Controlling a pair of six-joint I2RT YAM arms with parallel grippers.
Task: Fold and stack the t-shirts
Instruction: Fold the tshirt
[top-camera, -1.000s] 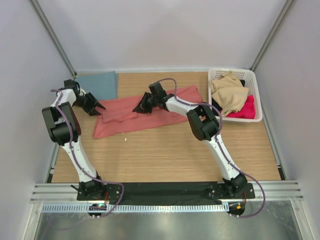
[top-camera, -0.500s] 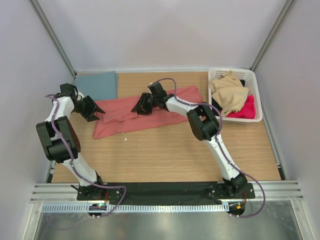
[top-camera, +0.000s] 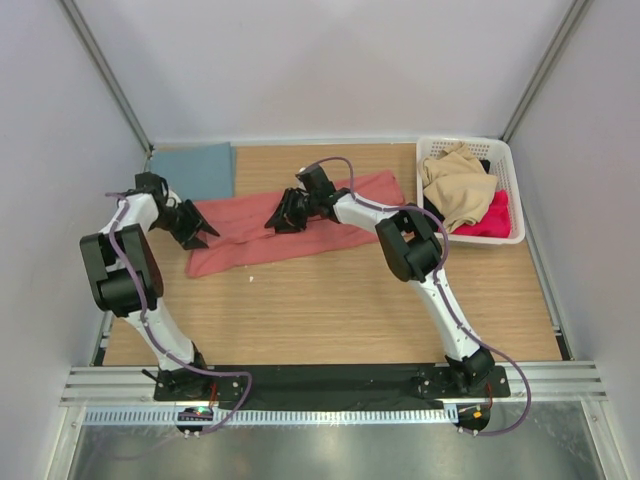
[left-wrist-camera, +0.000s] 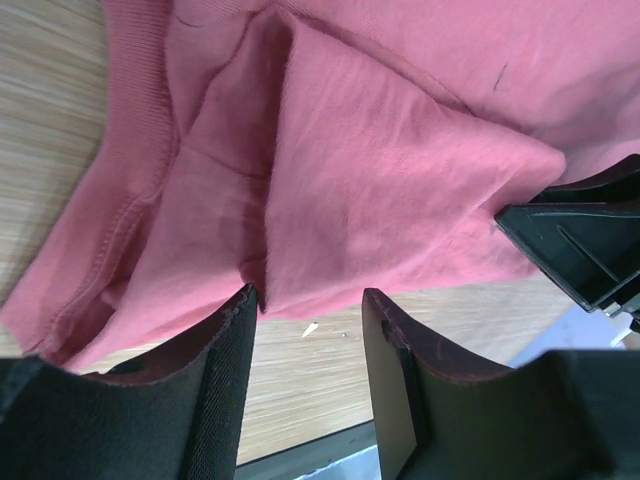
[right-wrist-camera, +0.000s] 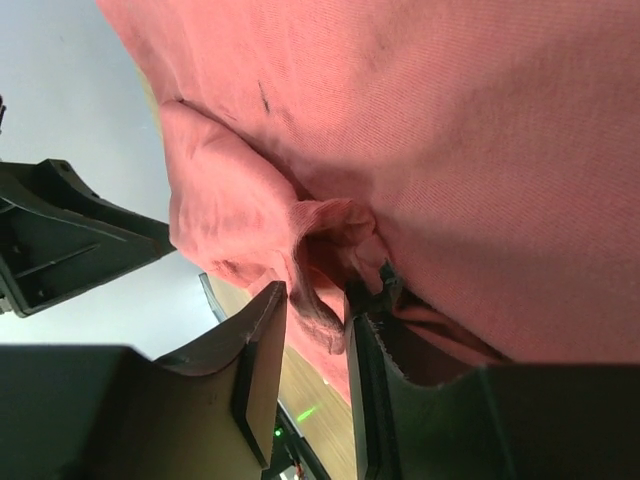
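Note:
The salmon-red t-shirt (top-camera: 250, 243) lies crumpled in a long band across the back middle of the table. The teal-blue t-shirt (top-camera: 195, 168) lies folded flat at the back left corner. My left gripper (top-camera: 205, 232) is open at the red shirt's left end. In the left wrist view (left-wrist-camera: 305, 295) its jaws frame bare wood, and one tip touches the edge of the shirt (left-wrist-camera: 380, 160). My right gripper (top-camera: 275, 220) sits on the shirt's upper middle. In the right wrist view (right-wrist-camera: 315, 295) it is open, with a hanging fold of red cloth (right-wrist-camera: 325, 260) between its fingers.
A white basket (top-camera: 512, 165) at the back right holds beige cloth (top-camera: 455, 185) and bright pink cloth (top-camera: 492, 215). A small white scrap (top-camera: 250, 279) lies on the wood in front of the red shirt. White walls enclose the table on three sides.
My left gripper has moved a little forward and right, toward the red shirt's left end, and its elbow has shifted. The right gripper and the shirts have hardly moved.

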